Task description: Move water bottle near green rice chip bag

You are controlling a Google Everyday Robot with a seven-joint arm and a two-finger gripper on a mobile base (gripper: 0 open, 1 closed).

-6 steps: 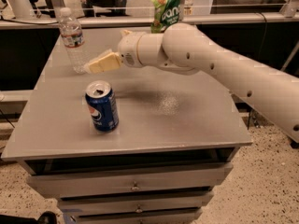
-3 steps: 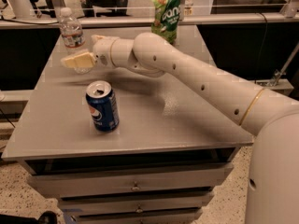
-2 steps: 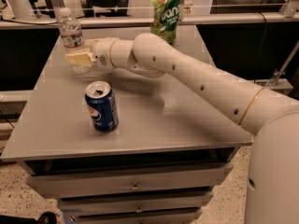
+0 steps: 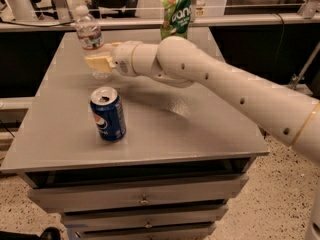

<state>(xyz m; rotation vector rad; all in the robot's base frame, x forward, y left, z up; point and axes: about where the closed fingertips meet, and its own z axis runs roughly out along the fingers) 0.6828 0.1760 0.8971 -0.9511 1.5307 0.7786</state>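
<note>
The water bottle (image 4: 88,33) stands near the back left corner of the grey table (image 4: 200,134), close to its left edge. The green chip bag (image 4: 176,10) stands at the back edge, well apart to the right, with bare tabletop between. The white arm (image 4: 220,84) stretches leftward and low across the table, and the gripper (image 4: 96,63) is against the bottle's lower half; whether it is clamped cannot be told. 1 blue can (image 4: 107,114) stands nearer the front.

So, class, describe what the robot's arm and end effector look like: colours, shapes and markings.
The arm is smooth, cream-white and tubular, swelling into rounded joints, with small dark round dots along it and a thin gold ring near the right edge. No cables show. The end effector, at the rear left of the table by the water bottle, is pale yellow.
</note>
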